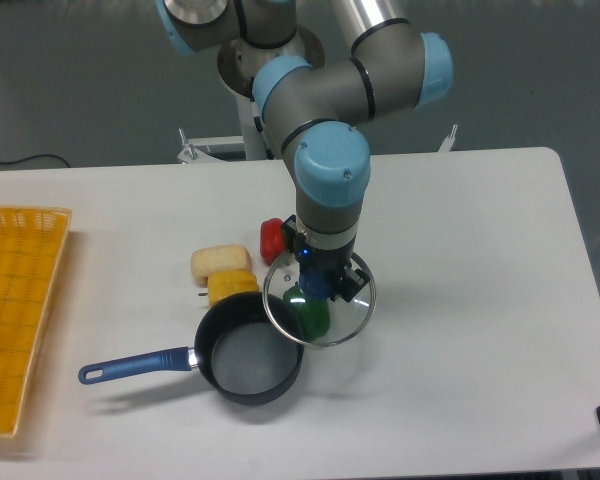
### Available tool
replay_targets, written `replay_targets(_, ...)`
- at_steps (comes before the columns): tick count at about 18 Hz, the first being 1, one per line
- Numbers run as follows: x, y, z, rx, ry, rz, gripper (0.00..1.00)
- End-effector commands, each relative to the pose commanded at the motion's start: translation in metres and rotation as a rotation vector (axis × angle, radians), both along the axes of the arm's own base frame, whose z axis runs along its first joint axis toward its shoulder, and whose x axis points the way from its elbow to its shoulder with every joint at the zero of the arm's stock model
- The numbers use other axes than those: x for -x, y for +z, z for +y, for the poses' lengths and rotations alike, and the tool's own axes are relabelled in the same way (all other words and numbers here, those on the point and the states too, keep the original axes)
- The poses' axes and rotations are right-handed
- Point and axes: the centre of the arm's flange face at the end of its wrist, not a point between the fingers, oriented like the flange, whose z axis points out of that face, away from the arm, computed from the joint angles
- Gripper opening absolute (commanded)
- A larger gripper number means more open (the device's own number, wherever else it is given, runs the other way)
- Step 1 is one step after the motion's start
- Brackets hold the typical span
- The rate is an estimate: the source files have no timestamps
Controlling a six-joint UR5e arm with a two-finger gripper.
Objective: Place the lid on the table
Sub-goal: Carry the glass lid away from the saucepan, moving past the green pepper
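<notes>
The lid (pixel 340 316), a clear glass disc with a thin metal rim, hangs well above the white table (pixel 460 260), overlapping the right edge of the dark saucepan (pixel 248 360). My gripper (pixel 318 286) points straight down over the lid's centre and is shut on its blue knob. A green object (pixel 310 316) shows through the glass beneath the lid.
The saucepan's blue handle (pixel 135 366) points left. Beige (pixel 220 262) and yellow (pixel 228 287) blocks sit just left of the gripper, and a red object (pixel 272 238) lies behind it. An orange gridded tray (pixel 18 310) lies at the left edge.
</notes>
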Motion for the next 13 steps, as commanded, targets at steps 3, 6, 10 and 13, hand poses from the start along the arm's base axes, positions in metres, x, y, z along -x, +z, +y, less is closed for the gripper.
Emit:
replay_targets(3,0.006,-0.014,-0.004,0.030,-0.017,-0.001,0.43)
replay_targets(6,0.023,-0.015,-0.018,0.030,-0.043,-0.004,0.43)
replay_targets(10,0.035,-0.021,-0.033,0.039,-0.067,-0.014,0.43)
replay_targets(13,0.047,-0.029,-0.049,0.043,-0.084,-0.026,0.43)
